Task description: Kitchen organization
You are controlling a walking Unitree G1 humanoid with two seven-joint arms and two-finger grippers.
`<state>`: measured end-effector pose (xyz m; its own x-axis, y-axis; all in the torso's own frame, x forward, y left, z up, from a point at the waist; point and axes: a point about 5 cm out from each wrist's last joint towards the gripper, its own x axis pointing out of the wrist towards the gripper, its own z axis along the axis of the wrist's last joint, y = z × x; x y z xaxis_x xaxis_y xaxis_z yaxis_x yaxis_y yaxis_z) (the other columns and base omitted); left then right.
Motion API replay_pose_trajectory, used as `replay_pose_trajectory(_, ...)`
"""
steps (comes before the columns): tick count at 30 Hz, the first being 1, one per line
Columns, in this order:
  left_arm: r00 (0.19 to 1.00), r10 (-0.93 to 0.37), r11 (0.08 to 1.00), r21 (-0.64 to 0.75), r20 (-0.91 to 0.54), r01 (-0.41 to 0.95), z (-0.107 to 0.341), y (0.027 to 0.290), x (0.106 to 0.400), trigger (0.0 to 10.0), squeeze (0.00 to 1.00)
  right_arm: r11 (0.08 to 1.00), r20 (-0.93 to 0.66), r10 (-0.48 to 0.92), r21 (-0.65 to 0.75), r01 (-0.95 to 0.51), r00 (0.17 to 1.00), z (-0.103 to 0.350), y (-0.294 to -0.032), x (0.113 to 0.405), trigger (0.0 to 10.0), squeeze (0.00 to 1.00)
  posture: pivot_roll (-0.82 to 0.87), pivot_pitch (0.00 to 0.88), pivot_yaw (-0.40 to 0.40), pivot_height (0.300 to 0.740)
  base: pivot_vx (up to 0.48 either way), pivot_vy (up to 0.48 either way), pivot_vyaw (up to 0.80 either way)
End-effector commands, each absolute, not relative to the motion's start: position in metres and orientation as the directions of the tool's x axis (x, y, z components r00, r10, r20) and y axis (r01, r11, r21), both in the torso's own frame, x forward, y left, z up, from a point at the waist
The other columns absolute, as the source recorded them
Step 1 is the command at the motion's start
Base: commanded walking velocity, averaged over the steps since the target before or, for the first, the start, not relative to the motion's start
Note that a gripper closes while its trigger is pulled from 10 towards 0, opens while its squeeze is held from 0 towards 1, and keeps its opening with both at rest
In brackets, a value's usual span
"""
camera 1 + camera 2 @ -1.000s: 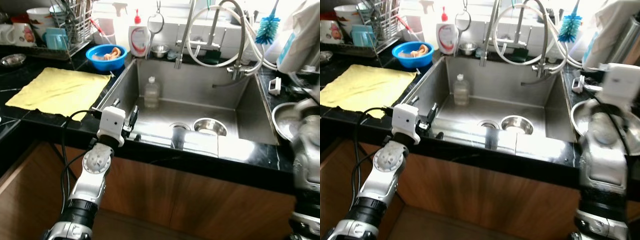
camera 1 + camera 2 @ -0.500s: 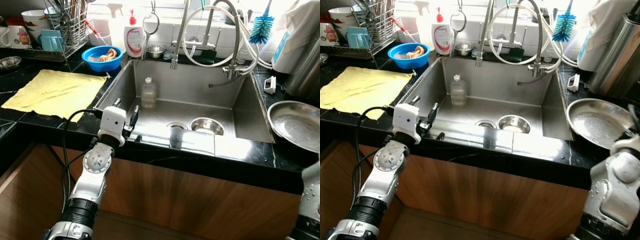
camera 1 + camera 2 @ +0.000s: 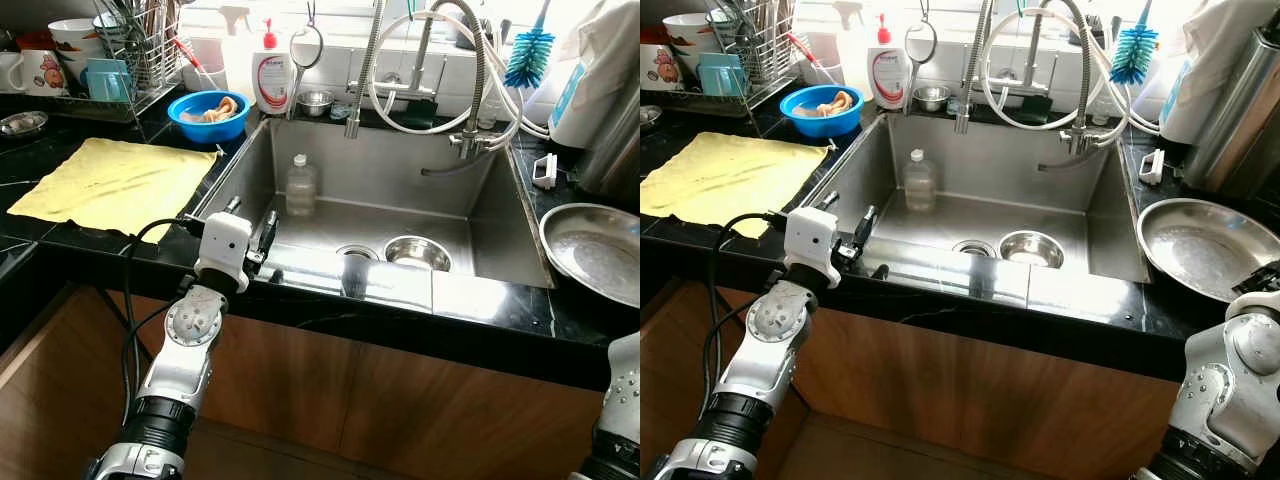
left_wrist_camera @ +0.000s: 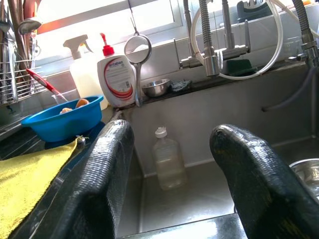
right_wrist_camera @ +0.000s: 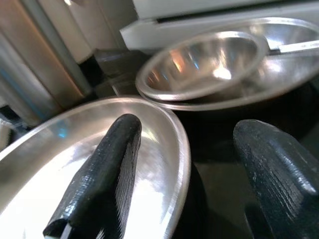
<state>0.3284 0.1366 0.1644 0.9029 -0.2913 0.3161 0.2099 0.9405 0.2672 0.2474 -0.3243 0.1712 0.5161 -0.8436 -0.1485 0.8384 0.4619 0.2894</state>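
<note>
Right wrist view has the steel plate [image 5: 99, 164] lying on the black counter right of the sink [image 3: 500, 200], the right gripper [image 5: 184, 189] spread wide and empty just above its rim. It looks light, stiff and slick; I'd pinch the raised edge. A steel bowl [image 5: 204, 64] sits beyond it. The left gripper [image 4: 174, 184] hangs open, empty, at the sink's front-left edge.
</note>
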Motion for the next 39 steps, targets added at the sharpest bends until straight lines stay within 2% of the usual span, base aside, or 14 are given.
replay_pose_trajectory(1, 0.898, -0.298, 0.938, 0.276, 0.324, 0.211, 0.167, 0.138, 0.329, 10.0, 0.0, 0.449, -0.166, -0.843, 0.308, 0.839, 0.512, 0.172, -0.327, 0.249, 10.0, 0.0, 0.02, 0.0, -0.018, 0.74, 0.0, 0.0, 0.0)
replay_pose_trajectory(14, 0.899, -0.296, 0.938, 0.278, 0.323, 0.208, 0.167, 0.139, 0.328, 10.0, 0.0, 0.449, -0.208, -0.825, 0.323, 0.833, 0.526, 0.165, -0.327, 0.256, 10.0, 0.0, 0.02, 0.0, -0.02, 0.74, 0.0, 0.0, 0.0)
replay_pose_trajectory(17, 0.898, -0.295, 0.938, 0.276, 0.325, 0.209, 0.168, 0.139, 0.328, 10.0, 0.0, 0.418, -0.231, -0.826, 0.362, 0.833, 0.514, 0.162, -0.329, 0.256, 10.0, 0.0, 0.02, 0.0, -0.018, 0.74, 0.0, 0.0, 0.0)
replay_pose_trajectory(25, 0.9, -0.294, 0.938, 0.279, 0.322, 0.206, 0.168, 0.14, 0.328, 10.0, 0.0, 0.41, -0.256, -0.816, 0.375, 0.831, 0.518, 0.159, -0.33, 0.258, 10.0, 0.0, 0.03, 0.0, -0.015, 0.74, 0.0, 0.0, 0.0)
replay_pose_trajectory(26, 0.9, -0.292, 0.939, 0.278, 0.323, 0.205, 0.168, 0.141, 0.328, 10.0, 0.0, 0.406, -0.258, -0.817, 0.378, 0.832, 0.516, 0.159, -0.331, 0.258, 9.2, 0.0, 0.03, 0.0, -0.015, 0.74, 0.0, 0.0, 0.0)
replay_pose_trajectory(27, 0.9, -0.292, 0.939, 0.278, 0.323, 0.205, 0.168, 0.141, 0.328, 10.0, 0.0, 0.406, -0.258, -0.817, 0.378, 0.832, 0.516, 0.159, -0.331, 0.258, 9.2, 0.0, 0.03, 0.0, -0.015, 0.74, 0.0, 0.0, 0.0)
replay_pose_trajectory(29, 0.9, -0.292, 0.938, 0.279, 0.323, 0.204, 0.169, 0.141, 0.328, 10.0, 0.0, 0.405, -0.258, -0.817, 0.381, 0.831, 0.516, 0.16, -0.331, 0.258, 0.0, 0.0, 0.03, 0.0, -0.015, 0.74, 0.0, 0.0, 0.0)
replay_pose_trajectory(39, 0.9, -0.292, 0.938, 0.281, 0.322, 0.204, 0.169, 0.141, 0.328, 10.0, 0.0, 0.41, -0.265, -0.809, 0.386, 0.827, 0.525, 0.16, -0.332, 0.261, 0.0, 0.0, 0.03, 0.0, -0.015, 0.74, 0.0, 0.0, 0.0)
